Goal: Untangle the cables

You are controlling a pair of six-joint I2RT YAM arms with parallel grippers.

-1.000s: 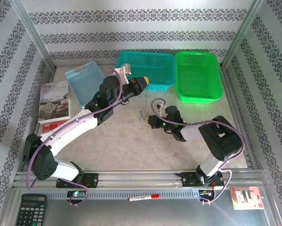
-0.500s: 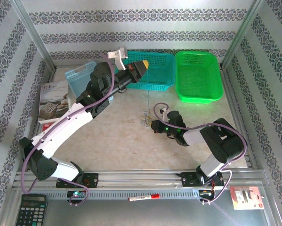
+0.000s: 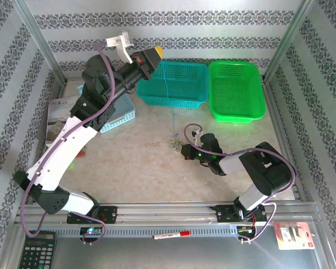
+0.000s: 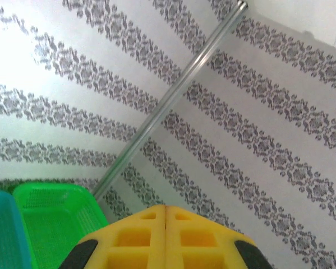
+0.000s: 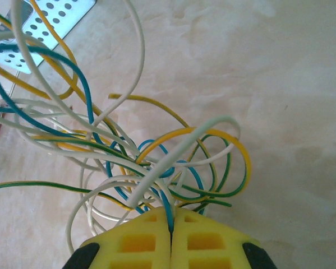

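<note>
**Near edge.** Calculator (image 3: 36,249), pen (image 3: 170,235) and packet (image 3: 293,235) lie in front of the rail, well apart from the work. We judge them no part of it.

**Right arm** (image 3: 257,168). It reaches low across the bench (image 3: 139,174), with its jaws down at the near right side of the cables. Right jaws: closed, yellow pads (image 5: 134,246) meeting. Our wrist view shows a blue wire (image 5: 166,204) pinched between them. We judge this hold an anchor that pins the clump to the bench while the other end is drawn.

**Cables** (image 3: 171,143). A small loopy clump of blue, white, yellow and green wires sits mid-bench, touching the right jaws.

**Strand** (image 3: 172,120). One thin wire rises almost straight from the clump toward the left jaws. We judge it is being teased out of the tangle, which would explain the height.

**Left side.** Book (image 3: 58,112) and blue basket (image 3: 123,115) are partly hidden beneath the left arm.

**Left arm** (image 3: 72,140). It stands raised high, with its jaws above the teal basket's far left corner. Left jaws: closed, pads pressed together. We see no wire between them from the wrist, but from above the strand leads up to them, so we take it as held.

**Far edge.** Teal basket (image 3: 184,84) and green basket (image 3: 238,92) stand side by side against the wall.
</note>
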